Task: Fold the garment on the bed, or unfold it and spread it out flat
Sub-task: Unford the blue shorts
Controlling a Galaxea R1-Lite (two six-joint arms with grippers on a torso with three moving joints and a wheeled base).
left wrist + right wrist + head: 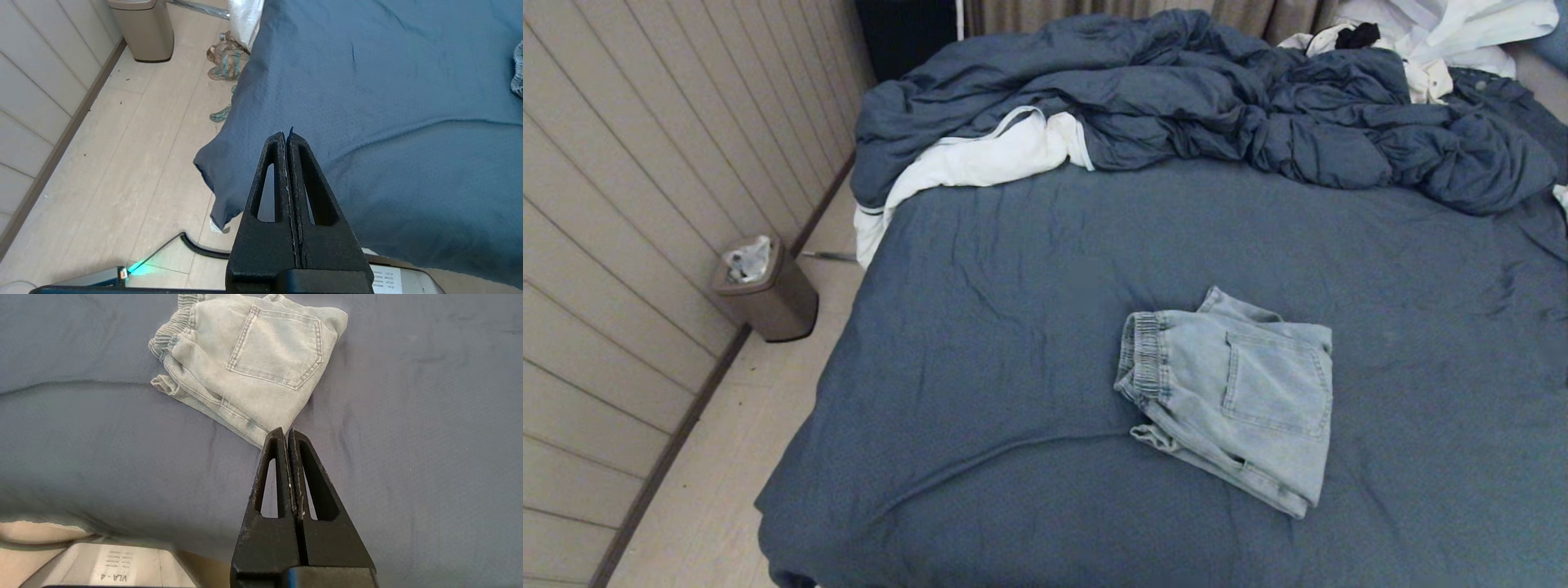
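Denim shorts [1232,396] folded on bed [1013,343], drawstring hidden, both pincers [287,132] [285,433] pressed together empty, absent from head view.

Light blue shorts [1241,392], slate-blue bed [1013,327], perhaps white-stitched

A home bedroom: a wide bed [1029,327] in a slate-blue sheet fills the head view, with a rumpled duvet [1217,106] at twelve o'clock, curtains [1094,15] behind it, an open-topped waste bin [768,290] on pale plank flooring at nine o'clock, and a panelled wall [629,204] beside it.
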